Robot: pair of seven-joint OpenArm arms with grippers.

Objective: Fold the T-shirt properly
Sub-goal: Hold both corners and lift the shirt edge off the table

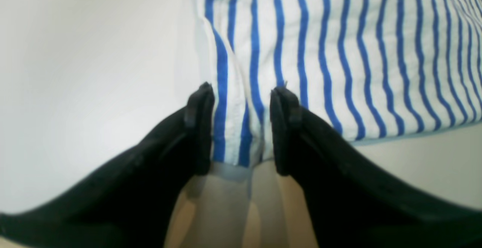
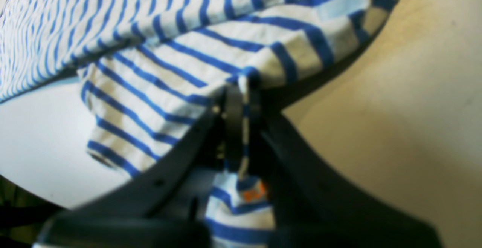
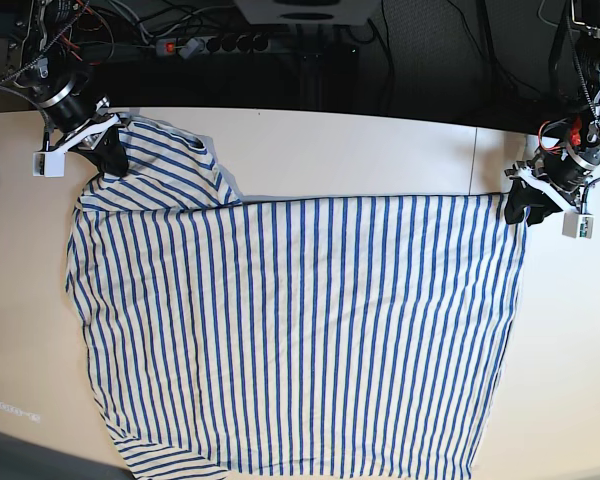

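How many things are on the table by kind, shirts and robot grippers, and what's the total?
T-shirt: 1, striped, spread on the table
Grippers: 2, the left gripper open at a shirt corner, the right gripper shut on the T-shirt
Total: 3

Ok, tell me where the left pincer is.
In the base view the left pincer sits at the table's right edge, open around the T-shirt's upper right corner.

No legible text anywhere.
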